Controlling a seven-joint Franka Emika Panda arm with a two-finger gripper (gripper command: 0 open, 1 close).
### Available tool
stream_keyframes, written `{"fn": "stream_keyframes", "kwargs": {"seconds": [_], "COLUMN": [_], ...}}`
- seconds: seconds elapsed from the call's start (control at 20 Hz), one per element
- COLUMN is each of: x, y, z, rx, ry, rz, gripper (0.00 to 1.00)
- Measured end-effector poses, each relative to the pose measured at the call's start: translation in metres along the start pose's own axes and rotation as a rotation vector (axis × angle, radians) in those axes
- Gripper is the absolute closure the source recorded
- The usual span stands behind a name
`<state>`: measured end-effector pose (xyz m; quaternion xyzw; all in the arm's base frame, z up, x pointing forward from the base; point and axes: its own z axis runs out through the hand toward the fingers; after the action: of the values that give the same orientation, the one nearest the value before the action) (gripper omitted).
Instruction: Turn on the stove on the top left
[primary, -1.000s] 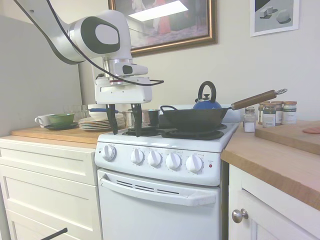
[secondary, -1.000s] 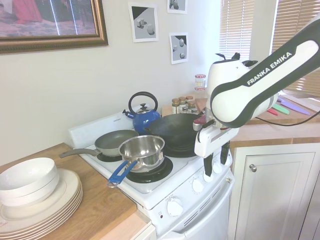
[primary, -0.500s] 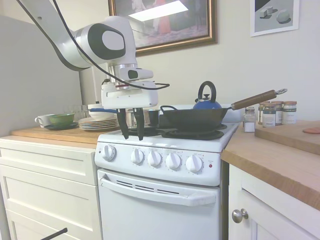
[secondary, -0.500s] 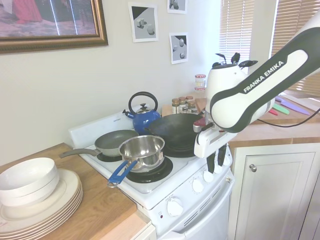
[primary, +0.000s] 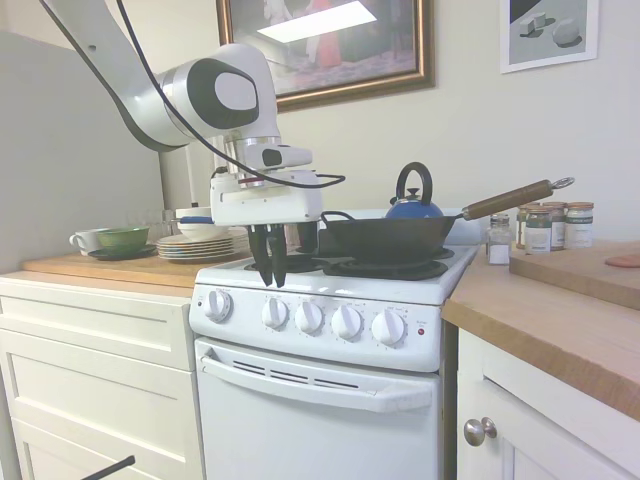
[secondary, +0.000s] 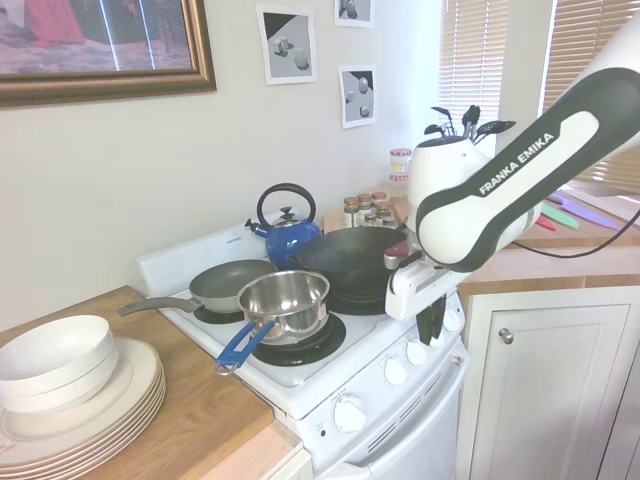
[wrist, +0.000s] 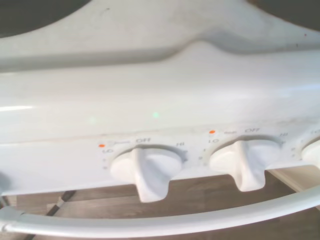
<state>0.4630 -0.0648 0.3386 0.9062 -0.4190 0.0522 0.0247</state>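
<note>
Stove (primary: 330, 300), white, set between wooden worktops (primary: 100, 266), five front knobs (primary: 309, 317) along its front edge; tool (primary: 271, 281), fingers pressed together, just above the second knob.

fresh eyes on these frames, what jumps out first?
The white arm's gripper hangs fingers-down over the front edge of the stove, just above its row of round white knobs, fingers nearly together. Behind it the cooktop is crowded: a black wok with a long wooden handle, a blue kettle, and a steel saucepan with a blue handle.
</note>
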Motion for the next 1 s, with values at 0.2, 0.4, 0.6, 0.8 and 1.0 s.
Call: {"fn": "stream_keyframes", "kwargs": {"seconds": [0.2, 0.4, 0.6, 0.8, 1.0], "x": [0.004, 0.008, 0.013, 0.019, 0.024], "y": [0.001, -0.001, -0.004, -0.007, -0.010], "z": [0.006, 0.010, 0.020, 0.031, 0.036], "rx": [-0.011, -0.021, -0.029, -0.039, -0.045], "ry": [0.011, 0.016, 0.023, 0.034, 0.044], "rz": [0.007, 0.011, 0.012, 0.011, 0.014], "gripper": [1.00, 1.00, 1.00, 1.00, 1.00]}}
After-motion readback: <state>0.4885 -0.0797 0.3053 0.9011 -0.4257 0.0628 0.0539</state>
